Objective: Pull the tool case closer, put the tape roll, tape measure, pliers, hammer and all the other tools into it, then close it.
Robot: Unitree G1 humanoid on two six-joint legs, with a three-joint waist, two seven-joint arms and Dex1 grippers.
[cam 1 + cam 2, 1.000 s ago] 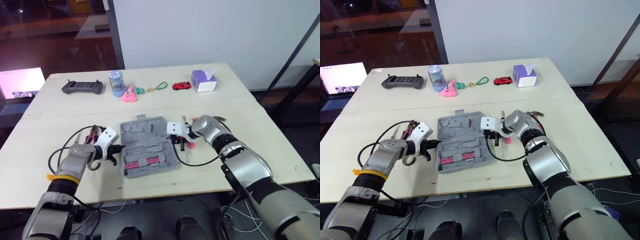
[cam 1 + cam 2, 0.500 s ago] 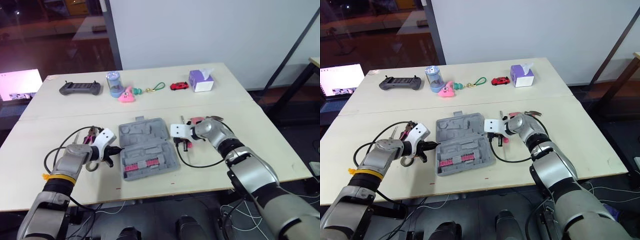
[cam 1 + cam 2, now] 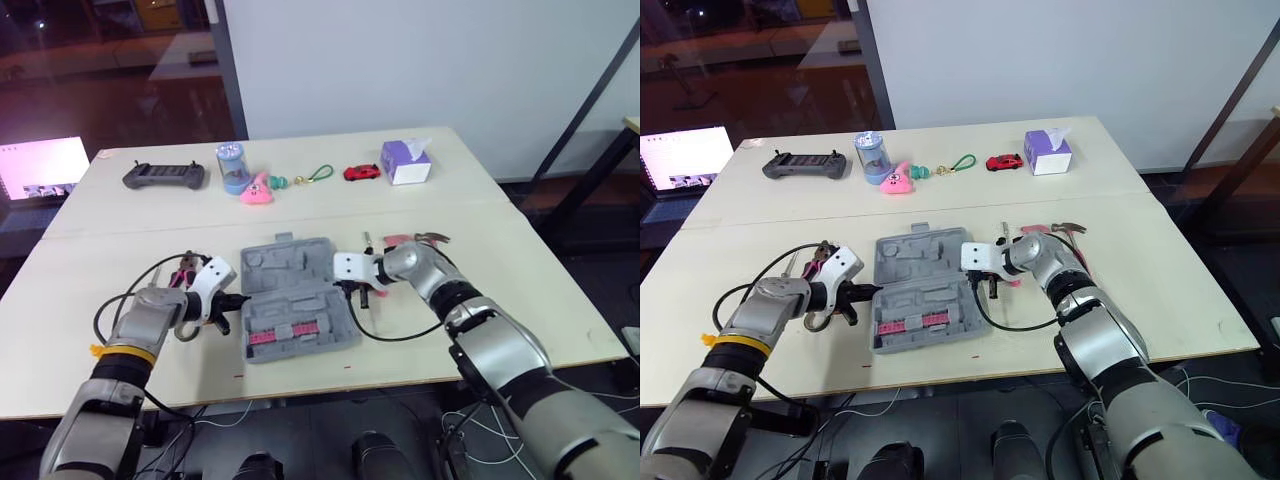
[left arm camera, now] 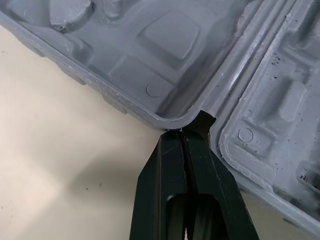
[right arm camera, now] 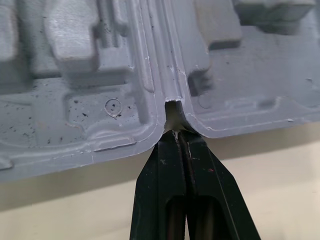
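The grey tool case [image 3: 295,290] lies open in the middle of the table, its moulded halves side by side. A row of pink-and-grey bits sits in its near half. My left gripper [image 3: 236,298] is shut, its tips touching the hinge notch at the case's left end [image 4: 185,135]. My right gripper [image 3: 345,284] is shut too, with its tips in the hinge notch at the right end [image 5: 176,134]. Red-handled pliers [image 3: 182,265] lie behind my left wrist. A hammer [image 3: 420,240] lies behind my right forearm.
Along the far side of the table stand a game controller [image 3: 164,175], a blue cup [image 3: 233,165], a pink toy [image 3: 257,190], a green keychain [image 3: 318,174], a red toy car [image 3: 363,172] and a purple tissue box [image 3: 405,161]. A lit laptop [image 3: 45,165] sits beyond the left edge.
The camera has shifted slightly. Both grippers stay shut at the two ends of the case's hinge, and the case has barely moved.
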